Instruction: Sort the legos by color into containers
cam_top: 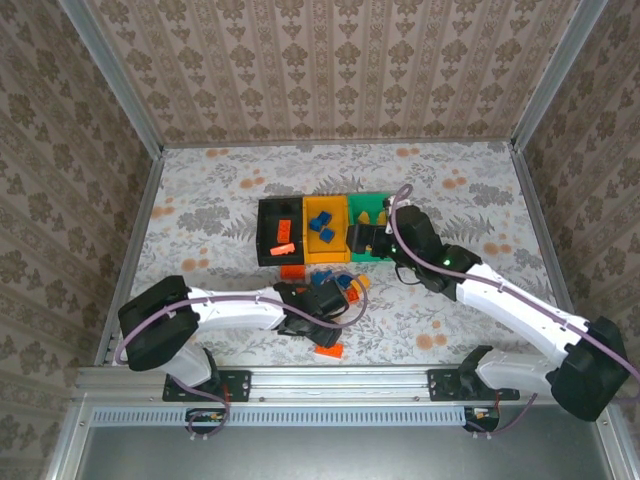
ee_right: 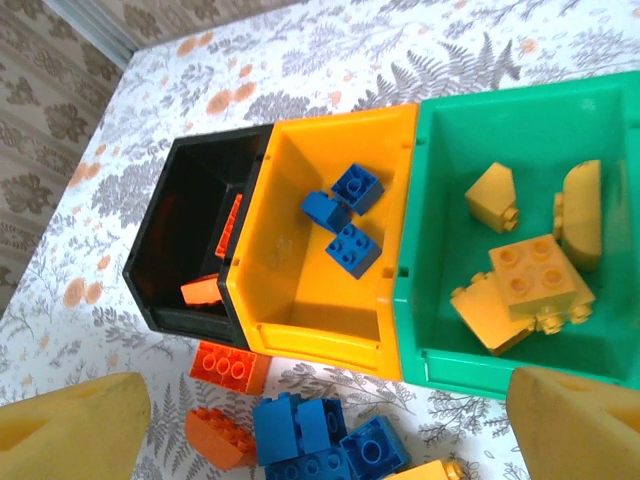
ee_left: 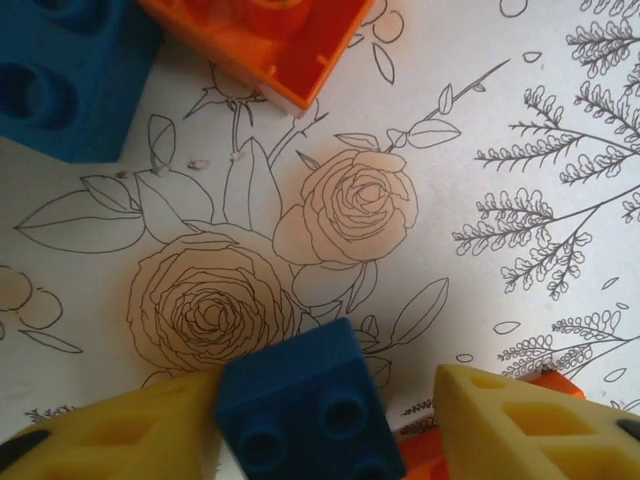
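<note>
bottom of left wrist frame: left gripper [ee_left: 325, 385] jaws apart around a blue lego [ee_left: 300, 410] (touches the frame-left finger [ee_left: 120, 430], gap at the other). right gripper [ee_right: 325, 400] wide open over the containers [ee_right: 470, 365]; blue legos [ee_right: 352, 250] in the orange-yellow bin [ee_right: 300, 300].

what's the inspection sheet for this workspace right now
surface: floral tablecloth, lying flat
job's things: black bin holds red-orange bricks; orange-yellow bin holds three blue bricks; green bin holds yellow bricks; loose red-orange and blue bricks lie in front
clutter: nothing seen
claws: left claw straddles a loose blue brick, gap at one finger; right claw open, empty, by the bins
cables: a looped cable behind each claw
surroundings: wallpapered walls, metal rail at near edge
</note>
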